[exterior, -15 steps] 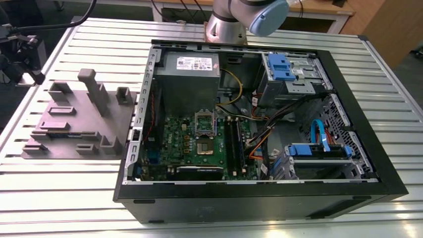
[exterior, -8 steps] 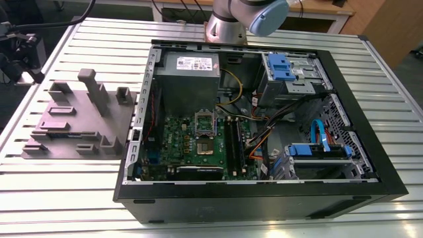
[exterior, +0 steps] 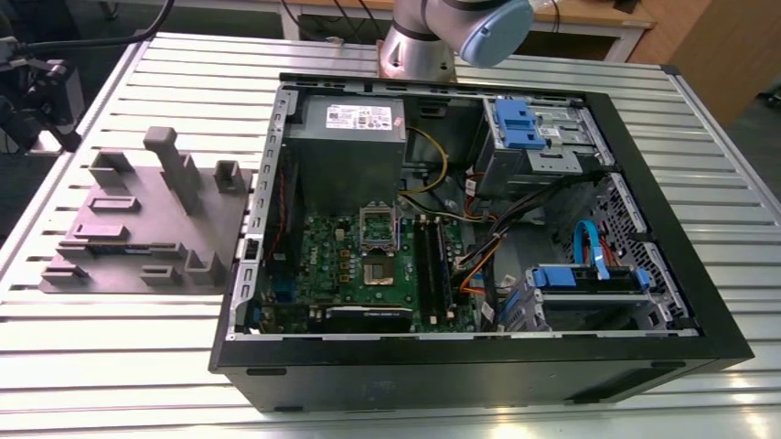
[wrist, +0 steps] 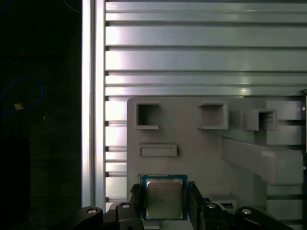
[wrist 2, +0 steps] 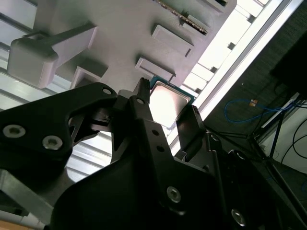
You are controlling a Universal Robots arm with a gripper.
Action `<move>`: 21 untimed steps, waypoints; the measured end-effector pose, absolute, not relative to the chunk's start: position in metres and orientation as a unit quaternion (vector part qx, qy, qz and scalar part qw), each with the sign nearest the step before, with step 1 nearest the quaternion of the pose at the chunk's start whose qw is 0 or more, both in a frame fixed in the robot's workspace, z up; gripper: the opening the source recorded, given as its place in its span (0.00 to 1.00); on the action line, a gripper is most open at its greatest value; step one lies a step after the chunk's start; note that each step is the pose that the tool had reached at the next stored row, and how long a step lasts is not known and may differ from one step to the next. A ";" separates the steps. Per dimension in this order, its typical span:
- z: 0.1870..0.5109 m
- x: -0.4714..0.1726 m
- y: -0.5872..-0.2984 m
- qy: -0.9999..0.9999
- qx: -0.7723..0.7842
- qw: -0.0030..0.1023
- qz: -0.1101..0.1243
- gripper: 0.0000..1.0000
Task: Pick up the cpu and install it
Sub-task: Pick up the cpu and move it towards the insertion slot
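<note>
— Exterior view?
— An open computer case (exterior: 488, 375) stands on the slotted table (exterior: 123, 366) with its motherboard (exterior: 320, 265) exposed. The grey fixture (exterior: 146, 229) is on the exterior view's left.
— Second wrist view?
— The gripper (wrist 2: 166, 103) pinches the cpu (wrist 2: 165, 98) by two opposite edges, over the fixture.
— First wrist view?
— The cpu is silver top up, at the fixture's edge. It is lifted, not resting.

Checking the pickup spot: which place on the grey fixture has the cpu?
None, the gripper holds the cpu up; the two square pockets and the narrow slot are empty.
</note>
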State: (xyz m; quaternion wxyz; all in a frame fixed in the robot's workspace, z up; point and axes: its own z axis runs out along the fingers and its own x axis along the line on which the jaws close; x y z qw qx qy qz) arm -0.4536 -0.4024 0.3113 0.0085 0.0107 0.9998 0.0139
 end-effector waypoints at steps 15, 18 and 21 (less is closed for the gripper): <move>0.317 -0.454 -0.402 1.000 0.011 0.008 0.014 0.47; 0.320 -0.454 -0.402 1.000 0.011 0.008 0.014 0.47; 0.324 -0.454 -0.402 1.000 0.011 0.008 0.014 0.47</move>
